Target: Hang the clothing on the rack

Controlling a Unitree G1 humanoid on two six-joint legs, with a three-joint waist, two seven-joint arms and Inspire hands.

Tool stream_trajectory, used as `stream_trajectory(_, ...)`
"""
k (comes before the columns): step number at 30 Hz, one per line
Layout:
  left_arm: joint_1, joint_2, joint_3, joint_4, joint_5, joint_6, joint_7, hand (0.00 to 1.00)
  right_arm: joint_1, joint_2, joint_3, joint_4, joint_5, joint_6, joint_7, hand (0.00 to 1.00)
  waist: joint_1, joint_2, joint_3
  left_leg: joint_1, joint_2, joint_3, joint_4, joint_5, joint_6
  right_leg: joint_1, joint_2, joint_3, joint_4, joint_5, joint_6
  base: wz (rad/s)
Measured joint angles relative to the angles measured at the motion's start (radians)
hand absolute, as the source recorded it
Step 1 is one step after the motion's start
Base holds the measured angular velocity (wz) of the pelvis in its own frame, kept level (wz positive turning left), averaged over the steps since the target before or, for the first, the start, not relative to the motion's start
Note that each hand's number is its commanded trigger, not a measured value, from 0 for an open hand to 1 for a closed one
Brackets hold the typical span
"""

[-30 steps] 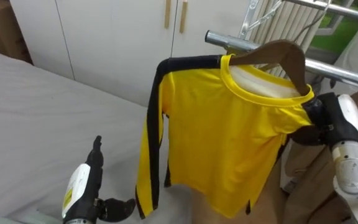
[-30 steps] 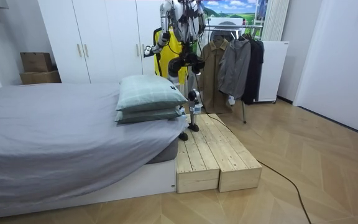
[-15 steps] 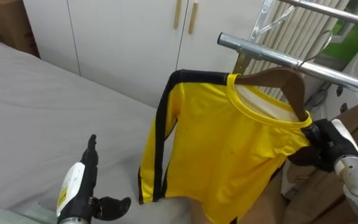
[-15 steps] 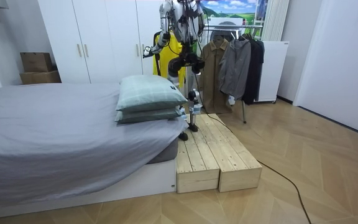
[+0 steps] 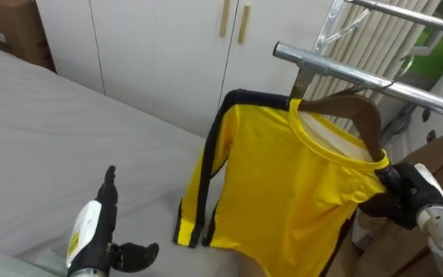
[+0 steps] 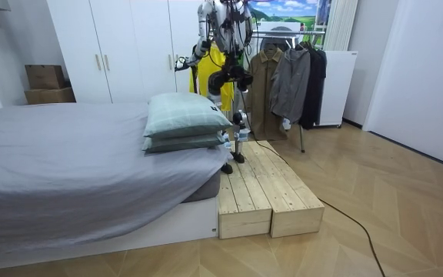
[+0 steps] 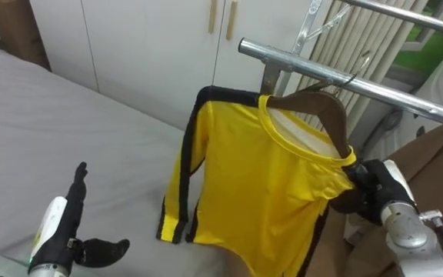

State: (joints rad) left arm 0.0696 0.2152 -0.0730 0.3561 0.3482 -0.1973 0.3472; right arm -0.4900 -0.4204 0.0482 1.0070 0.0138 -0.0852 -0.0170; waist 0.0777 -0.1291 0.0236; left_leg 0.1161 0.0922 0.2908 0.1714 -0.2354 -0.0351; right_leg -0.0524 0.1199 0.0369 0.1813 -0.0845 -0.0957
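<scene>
The brown wooden hanger (image 5: 356,104) lay across the shiny metal rail (image 5: 337,68) a second ago and now sits just under it, though part of that shift is the camera's own.

Left eye view: the yellow long-sleeved shirt (image 5: 283,185) hangs on the hanger, its long axis along the rail and tipped down towards the robot's right. The right hand (image 5: 402,191) is clasped on that low shoulder, with the rail just above it. The left hand (image 5: 98,223) idles well apart over the grey bed sheet (image 5: 44,131), fingers straight and thumb spread.

Right eye view: the thin wire hook (image 7: 364,61) seems to sit over the rail, but I can't be sure.

Room view: the robot stands on the pale wooden platform (image 6: 268,192) at the rack. Letting go looks like the right hand's job.
</scene>
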Motion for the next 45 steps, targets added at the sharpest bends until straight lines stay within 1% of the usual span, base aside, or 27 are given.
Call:
stream_trajectory(3,0.0,0.0,0.0,0.008,-0.007,0.0,0.012,0.0,0.004,0.003,0.008,0.03,0.034,0.0,0.006,1.0,-0.004,0.008,0.0027,-0.002,0.0,-0.006,0.0,0.0,0.0,0.002,-0.002,-0.009,-0.002,0.0,0.0,0.06)
stream_trajectory(4,0.0,0.0,-0.001,0.011,-0.011,0.0,0.013,0.0,0.004,0.005,0.008,0.041,0.035,0.0,0.006,1.0,-0.004,0.008,0.0025,-0.002,0.0,-0.008,0.0,0.0,0.0,0.002,-0.002,-0.01,-0.002,0.0,0.0,0.1)
stream_trajectory(6,0.0,0.0,-0.002,0.02,-0.021,0.0,0.013,0.0,0.014,0.011,0.008,0.087,0.046,0.0,0.006,1.0,-0.016,0.01,0.0029,-0.001,-0.001,-0.028,0.0,0.0,0.0,0.016,-0.005,-0.024,-0.016,0.0,0.0,0.22)
stream_trajectory(8,0.0,0.001,-0.003,0.02,-0.02,0.001,0.018,0.0,0.031,0.012,0.008,0.108,0.058,0.0,0.007,1.0,-0.016,0.011,0.003,-0.001,-0.002,-0.032,0.0,0.0,0.0,0.017,-0.006,-0.027,-0.018,-0.001,-0.001,0.11)
stream_trajectory(11,0.001,0.004,-0.008,0.02,-0.02,0.001,0.036,0.0,0.044,0.012,0.008,0.117,0.083,-0.005,0.007,1.0,-0.025,0.016,0.0009,0.003,-0.002,-0.032,0.0,0.0,0.0,0.025,-0.006,-0.029,-0.024,-0.001,-0.001,0.02)
stream_trajectory(14,0.001,0.016,-0.009,0.021,-0.02,0.001,0.037,0.0,0.064,0.014,0.008,0.117,0.127,-0.011,0.014,1.0,-0.042,0.017,0.0006,0.005,-0.002,-0.048,0.0,0.0,0.0,0.033,-0.008,-0.039,-0.031,-0.001,-0.001,0.12)
stream_trajectory(15,0.001,0.019,-0.009,0.021,-0.019,0.003,0.036,0.0,0.073,0.014,0.008,0.117,0.149,-0.01,0.018,1.0,-0.042,0.018,0.0004,0.007,-0.002,-0.048,0.0,0.0,0.0,0.033,-0.008,-0.039,-0.031,-0.001,-0.001,0.05)
stream_trajectory(20,0.001,0.021,-0.009,0.021,-0.017,0.008,0.036,0.0,0.128,0.02,0.007,0.118,0.22,-0.006,0.02,1.0,-0.045,0.024,-0.003,0.006,-0.003,-0.047,0.0,0.0,0.0,0.034,-0.008,-0.04,-0.03,-0.002,-0.001,0.0)
stream_trajectory(23,0.0,0.026,-0.009,0.025,-0.009,0.009,0.036,0.0,0.136,0.033,0.005,0.121,0.228,-0.006,0.019,1.0,-0.053,0.025,-0.0038,0.007,-0.003,-0.047,0.0,0.0,0.0,0.03,-0.008,-0.039,-0.029,-0.002,-0.001,0.0)
stream_trajectory(24,0.0,0.025,-0.01,0.027,-0.003,0.009,0.036,0.0,0.139,0.038,-0.003,0.124,0.222,-0.007,0.019,1.0,-0.058,0.027,-0.0084,0.007,-0.003,-0.047,0.0,0.0,0.0,0.029,-0.007,-0.038,-0.03,-0.002,-0.001,0.0)
stream_trajectory(27,0.0,0.027,-0.009,0.027,-0.002,0.011,0.036,0.0,0.147,0.046,-0.03,0.124,0.22,-0.008,0.015,1.0,-0.058,0.035,-0.0162,0.009,-0.003,-0.047,0.0,0.0,0.0,0.031,-0.007,-0.037,-0.03,-0.002,-0.001,0.0)
stream_trajectory(30,0.0,0.028,-0.011,0.027,-0.001,0.017,0.036,0.0,0.155,0.056,-0.032,0.121,0.22,-0.011,0.006,1.0,-0.058,0.037,-0.018,0.014,-0.003,-0.047,0.0,0.0,0.0,0.036,-0.007,-0.037,-0.03,-0.002,-0.001,0.0)
stream_trajectory(35,0.001,0.028,-0.014,0.026,-0.002,0.017,0.037,0.0,0.163,0.061,-0.033,0.12,0.217,-0.027,-0.018,1.0,-0.058,0.037,-0.018,0.016,-0.003,-0.046,0.0,0.0,0.0,0.036,-0.007,-0.034,-0.029,-0.002,-0.001,0.0)
stream_trajectory(39,0.001,0.029,-0.028,0.027,-0.002,0.017,0.038,0.0,0.164,0.061,-0.033,0.12,0.217,-0.028,-0.029,1.0,-0.058,0.037,-0.0179,0.018,-0.003,-0.041,0.0,0.0,0.0,0.036,-0.007,-0.029,-0.028,-0.002,-0.001,-0.03)
stream_trajectory(40,0.001,0.029,-0.03,0.027,-0.002,0.017,0.038,0.0,0.164,0.06,-0.033,0.119,0.216,-0.027,-0.03,0.78,-0.058,0.037,-0.0179,0.018,-0.003,-0.04,0.0,0.0,0.0,0.036,-0.007,-0.028,-0.028,-0.002,-0.001,-0.03)
stream_trajectory(41,0.001,0.029,-0.03,0.027,-0.002,0.017,0.038,0.0,0.164,0.061,-0.032,0.115,0.216,-0.027,-0.033,0.24,-0.058,0.037,-0.0179,0.018,-0.003,-0.04,-0.001,0.0,0.0,0.036,-0.006,-0.028,-0.028,-0.002,-0.001,0.0)
stream_trajectory(42,0.001,0.029,-0.03,0.027,-0.002,0.017,0.039,0.0,0.164,0.06,-0.032,0.115,0.216,-0.027,-0.036,0.03,-0.058,0.037,-0.0178,0.018,-0.003,-0.039,-0.001,0.0,0.0,0.035,-0.006,-0.027,-0.028,-0.002,-0.001,0.0)
stream_trajectory(43,0.001,0.029,-0.03,0.027,-0.002,0.017,0.04,0.0,0.164,0.06,-0.032,0.115,0.216,-0.027,-0.036,0.0,-0.058,0.037,-0.0178,0.018,-0.003,-0.038,-0.001,0.0,0.0,0.035,-0.006,-0.026,-0.028,-0.002,-0.001,-0.04)
stream_trajectory(45,0.001,0.029,-0.03,0.027,-0.001,0.017,0.042,0.0,0.163,0.06,-0.032,0.114,0.214,-0.028,-0.037,0.0,-0.056,0.037,-0.0177,0.018,-0.003,-0.035,-0.002,0.0,0.0,0.034,-0.005,-0.023,-0.029,-0.002,-0.001,-0.05)
